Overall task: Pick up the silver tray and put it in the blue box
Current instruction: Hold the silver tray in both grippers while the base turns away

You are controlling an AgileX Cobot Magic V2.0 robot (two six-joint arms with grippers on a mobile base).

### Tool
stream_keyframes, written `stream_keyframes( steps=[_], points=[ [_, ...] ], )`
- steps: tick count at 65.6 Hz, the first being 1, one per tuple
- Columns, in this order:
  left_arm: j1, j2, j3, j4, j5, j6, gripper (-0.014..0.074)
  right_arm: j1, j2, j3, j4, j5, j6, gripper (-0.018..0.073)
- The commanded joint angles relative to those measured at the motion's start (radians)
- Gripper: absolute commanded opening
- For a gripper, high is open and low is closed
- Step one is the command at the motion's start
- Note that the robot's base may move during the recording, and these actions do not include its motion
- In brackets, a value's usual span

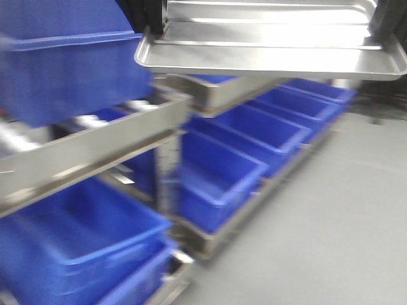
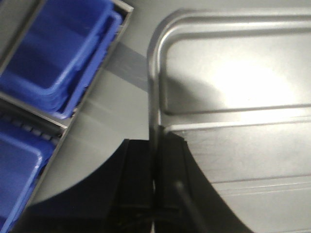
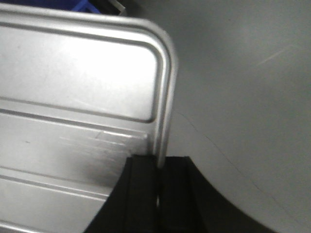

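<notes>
The silver tray (image 1: 273, 58) hangs level in the air at the top of the front view, its two floor ridges showing. My left gripper (image 2: 156, 143) is shut on the tray's left rim (image 2: 153, 97), and my right gripper (image 3: 158, 162) is shut on its right rim (image 3: 165, 97). In the front view the left gripper (image 1: 154, 22) and right gripper (image 1: 386, 19) show only as dark shapes at the tray's ends. Several blue boxes (image 1: 82, 235) sit in the rack below and to the left; some show in the left wrist view. The tray is above none of them.
A steel rack (image 1: 95, 143) with roller shelves runs along the left, carrying blue crates (image 1: 273, 130) on two levels. Part of the rack shows just under the tray's near edge. Grey floor (image 1: 331, 222) lies to the right.
</notes>
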Motion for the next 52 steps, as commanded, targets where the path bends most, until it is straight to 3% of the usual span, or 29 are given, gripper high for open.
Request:
stream_keyframes(
  steps=[1, 52],
  points=[
    [-0.007, -0.047, -0.027, 0.045, 0.05, 0.02, -0.0098, -0.009, -0.036, -0.039, -0.046, -0.043, -0.016, 0.0059],
    [-0.007, -0.047, -0.027, 0.045, 0.05, 0.02, -0.0098, -0.009, -0.036, -0.039, -0.046, -0.043, -0.016, 0.0059]
  ],
)
